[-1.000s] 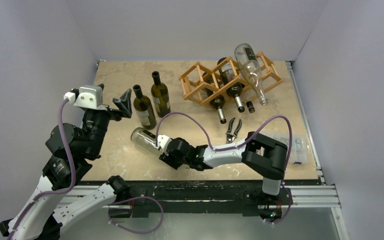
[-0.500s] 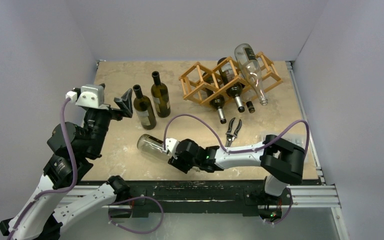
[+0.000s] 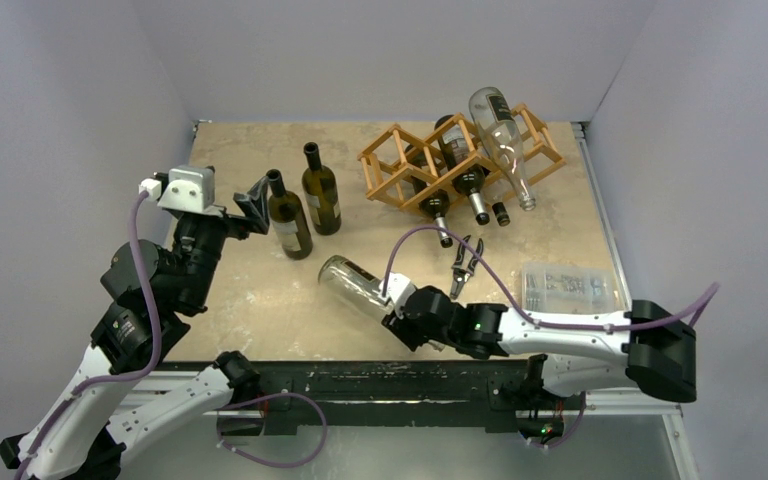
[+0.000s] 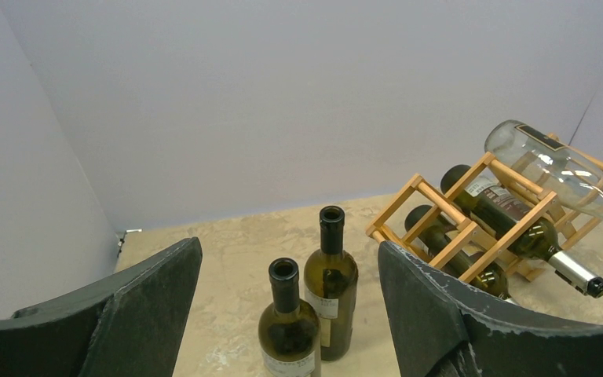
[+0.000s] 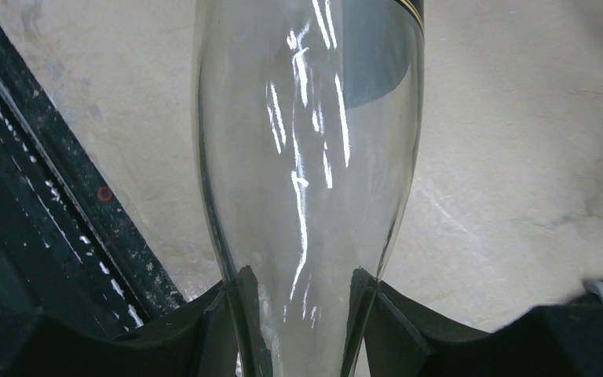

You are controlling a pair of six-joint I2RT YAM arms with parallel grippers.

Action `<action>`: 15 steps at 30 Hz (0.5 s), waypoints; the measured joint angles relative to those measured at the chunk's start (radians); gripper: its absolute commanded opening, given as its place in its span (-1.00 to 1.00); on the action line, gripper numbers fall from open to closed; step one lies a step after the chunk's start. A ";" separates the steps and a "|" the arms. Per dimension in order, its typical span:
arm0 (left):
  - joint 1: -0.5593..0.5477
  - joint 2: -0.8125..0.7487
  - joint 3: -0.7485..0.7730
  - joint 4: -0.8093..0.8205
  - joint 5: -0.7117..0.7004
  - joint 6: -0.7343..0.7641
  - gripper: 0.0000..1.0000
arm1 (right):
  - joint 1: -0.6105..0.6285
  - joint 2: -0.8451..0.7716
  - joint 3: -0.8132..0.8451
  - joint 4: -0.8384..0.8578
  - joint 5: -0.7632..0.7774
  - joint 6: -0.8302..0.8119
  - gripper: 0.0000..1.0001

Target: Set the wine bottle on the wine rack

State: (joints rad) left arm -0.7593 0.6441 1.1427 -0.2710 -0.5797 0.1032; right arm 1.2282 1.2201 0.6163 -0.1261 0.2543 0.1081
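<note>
A clear empty wine bottle lies tilted just above the table near its front middle, base pointing up and to the left. My right gripper is shut on its narrowing neck end. In the right wrist view the glass fills the gap between both black fingers. The wooden wine rack stands at the back right, with dark bottles in its cells and a clear bottle on top. My left gripper hangs open at the left, facing two upright green bottles, apart from them.
The two upright green bottles stand left of the rack. Pliers lie on the table in front of the rack. A clear plastic compartment box sits at the right front. The black front rail runs just below the held bottle.
My right arm has drawn back and swung right, carrying the clear bottle from the left front toward the table's middle. The left gripper has edged closer to the upright bottles.
</note>
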 measured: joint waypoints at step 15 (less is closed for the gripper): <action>0.000 0.014 0.000 0.000 0.002 -0.014 0.64 | -0.185 -0.348 -0.010 -0.058 0.167 0.056 -1.00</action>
State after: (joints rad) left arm -0.7593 0.6582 1.1427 -0.2714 -0.5781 0.0891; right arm 1.0428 0.8722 0.6067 -0.1837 0.4210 0.1638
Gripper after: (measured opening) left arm 0.821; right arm 0.550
